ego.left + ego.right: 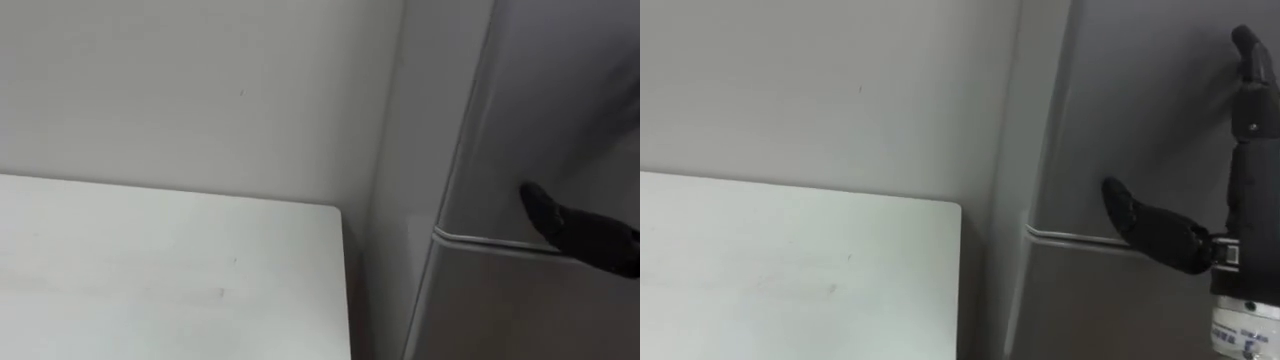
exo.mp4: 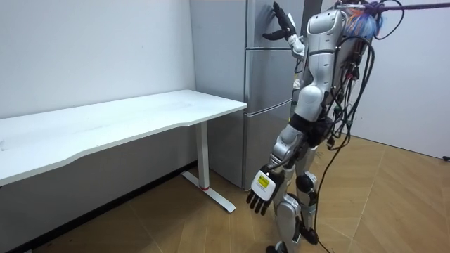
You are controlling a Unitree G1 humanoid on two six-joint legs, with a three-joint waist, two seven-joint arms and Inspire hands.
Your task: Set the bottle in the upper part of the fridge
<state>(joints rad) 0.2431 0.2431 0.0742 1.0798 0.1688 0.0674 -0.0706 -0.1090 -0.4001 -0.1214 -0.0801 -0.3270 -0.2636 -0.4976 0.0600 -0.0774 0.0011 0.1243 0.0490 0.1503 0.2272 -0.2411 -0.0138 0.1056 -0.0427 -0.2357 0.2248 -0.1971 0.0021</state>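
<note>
While the right hand (image 1: 1245, 200) is cut off at the 3 o'clock edge of the eye view, its fingers show straight, pointing toward 12 against the upper door (image 1: 1140, 110) of the fridge (image 2: 264, 91). The thumb is spread toward 9, just above the seam to the middle door (image 1: 1110, 300). Where the bottle is I cannot tell. There is one fridge with three doors, all closed, and one white tabletop (image 1: 150, 270) at 7 o'clock. In the room view the left hand (image 2: 261, 191) hangs beside the robot's leg, fingers loosely spread, holding nothing.
</note>
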